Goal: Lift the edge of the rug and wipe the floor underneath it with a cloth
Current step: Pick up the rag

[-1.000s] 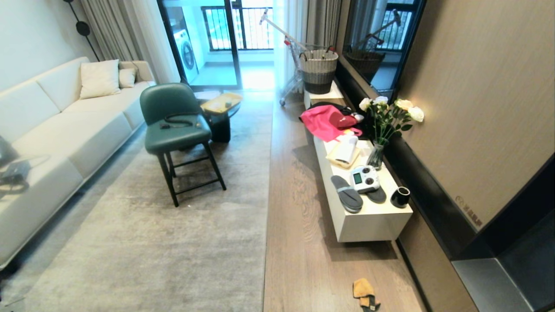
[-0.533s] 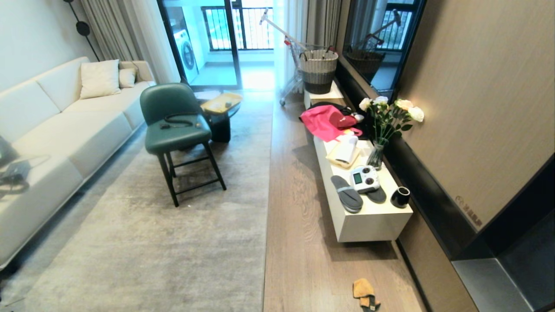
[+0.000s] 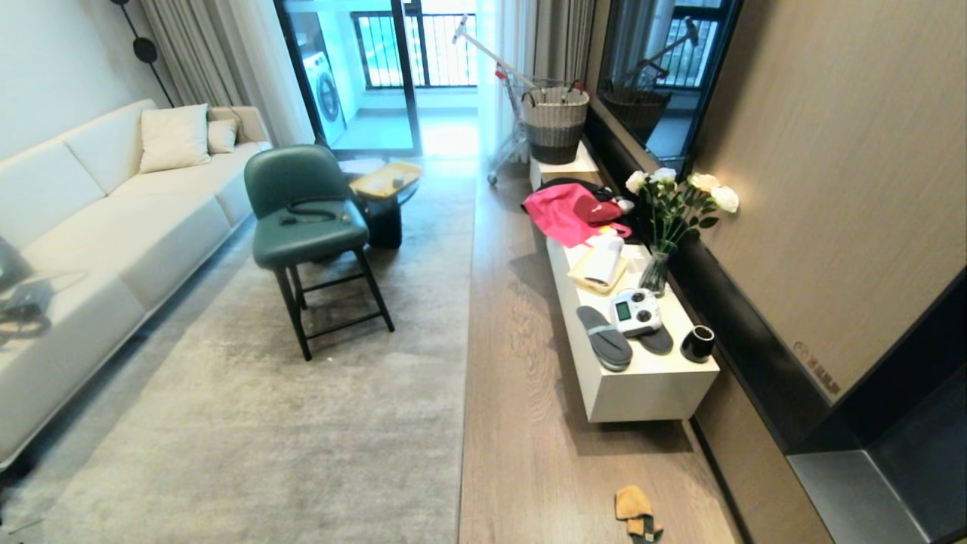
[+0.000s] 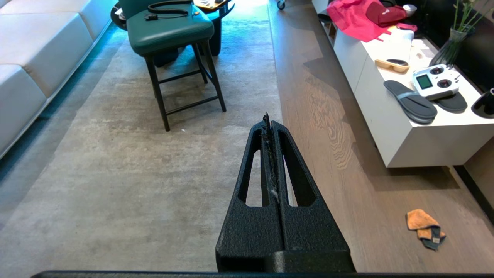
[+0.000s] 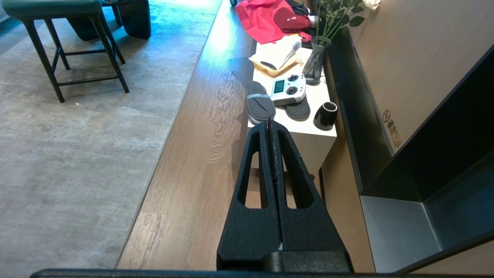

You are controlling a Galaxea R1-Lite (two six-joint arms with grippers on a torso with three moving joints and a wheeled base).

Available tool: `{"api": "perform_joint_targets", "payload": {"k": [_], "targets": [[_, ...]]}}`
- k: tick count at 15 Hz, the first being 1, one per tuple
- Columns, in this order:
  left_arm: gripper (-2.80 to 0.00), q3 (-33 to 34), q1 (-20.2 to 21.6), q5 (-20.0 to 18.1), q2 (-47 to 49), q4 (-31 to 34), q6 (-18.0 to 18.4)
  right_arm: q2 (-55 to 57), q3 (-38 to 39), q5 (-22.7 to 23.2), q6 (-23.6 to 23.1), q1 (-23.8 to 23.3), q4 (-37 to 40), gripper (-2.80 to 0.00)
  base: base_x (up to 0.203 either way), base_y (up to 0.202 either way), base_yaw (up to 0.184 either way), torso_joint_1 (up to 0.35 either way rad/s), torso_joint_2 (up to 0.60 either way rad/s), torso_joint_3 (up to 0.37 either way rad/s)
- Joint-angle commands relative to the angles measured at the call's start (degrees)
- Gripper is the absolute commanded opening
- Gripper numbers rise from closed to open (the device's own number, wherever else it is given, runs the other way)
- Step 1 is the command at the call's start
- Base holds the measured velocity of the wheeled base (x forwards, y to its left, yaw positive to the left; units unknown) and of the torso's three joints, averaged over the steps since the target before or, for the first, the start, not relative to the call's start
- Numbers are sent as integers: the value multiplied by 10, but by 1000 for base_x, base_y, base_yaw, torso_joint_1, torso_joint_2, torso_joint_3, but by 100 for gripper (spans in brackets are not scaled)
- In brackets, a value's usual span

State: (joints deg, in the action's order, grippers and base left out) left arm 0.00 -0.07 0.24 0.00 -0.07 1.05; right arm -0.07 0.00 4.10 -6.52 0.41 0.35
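Head view looks down a living room: the rug edge runs straight along the room and lies flat on the floor, a strip of wood-grain planks between the rug and a low white table. The cloth, orange-tan with a dark grey patch, lies crumpled on the bare planks near the table's close end, well apart from the rug border. The left gripper hangs above the rug close to its border, fingers pressed together and empty, a wisp of lint caught between them. The right gripper is up over the planks by the table's near end, likewise pressed together with nothing in it. On the table sit grey slippers, a white controller and a black cup. A green chair stands on the rug.
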Motion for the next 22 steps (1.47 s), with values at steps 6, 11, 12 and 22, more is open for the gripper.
{"api": "perform_joint_targets", "payload": {"k": [6,11,12,22], "targets": [[-280,0,-1,0,0,0,0,1,0,0,-1,0,0,-280,0,0,0,-65,147,80],[-280,0,0,0,0,0,0,1,0,0,-1,0,1,-280,0,0,0,-76,178,100],[-280,0,0,0,0,0,0,1,0,0,-1,0,0,-280,0,0,0,-85,210,113],[-280,0,0,0,0,0,0,1,0,0,0,0,1,-280,0,0,0,-122,276,156]]}}
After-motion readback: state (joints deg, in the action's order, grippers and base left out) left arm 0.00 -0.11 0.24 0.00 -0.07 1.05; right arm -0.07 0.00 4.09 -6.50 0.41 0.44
